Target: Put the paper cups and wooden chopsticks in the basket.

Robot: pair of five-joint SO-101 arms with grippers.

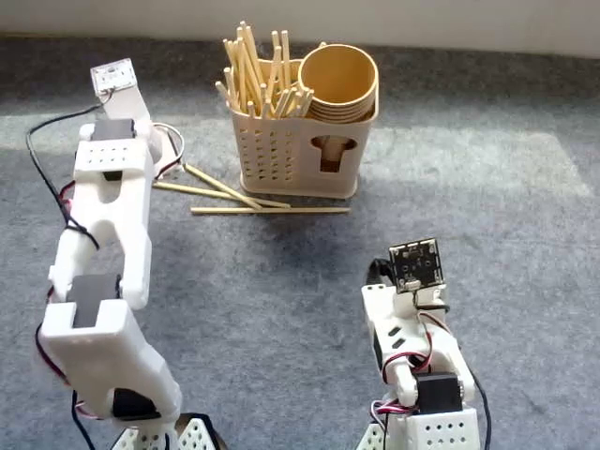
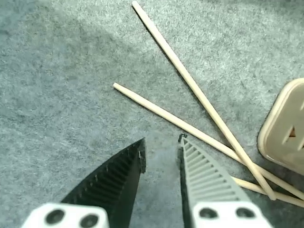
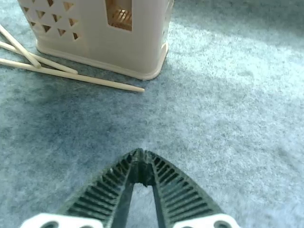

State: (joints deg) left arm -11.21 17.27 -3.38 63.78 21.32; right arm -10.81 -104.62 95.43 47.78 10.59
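Note:
A cream perforated basket point(image 1: 300, 150) stands on the grey carpet. Several wooden chopsticks point(image 1: 258, 80) fill one compartment, and stacked paper cups point(image 1: 339, 80) fill the other. Three loose chopsticks point(image 1: 267, 210) lie on the carpet in front of the basket and toward its left. My left gripper point(image 2: 161, 144) is open just above the carpet, its tips close to the nearest loose chopstick point(image 2: 161, 111) without touching it. A longer chopstick point(image 2: 199, 95) crosses beyond it toward the basket corner point(image 2: 285, 128). My right gripper point(image 3: 140, 153) is shut with nothing in it, well short of the basket point(image 3: 99, 42).
The left arm point(image 1: 108, 216) stretches along the left side of the carpet toward the basket. The right arm point(image 1: 417, 347) sits low at the front right. Open carpet point(image 1: 487, 197) lies right of the basket and between the arms.

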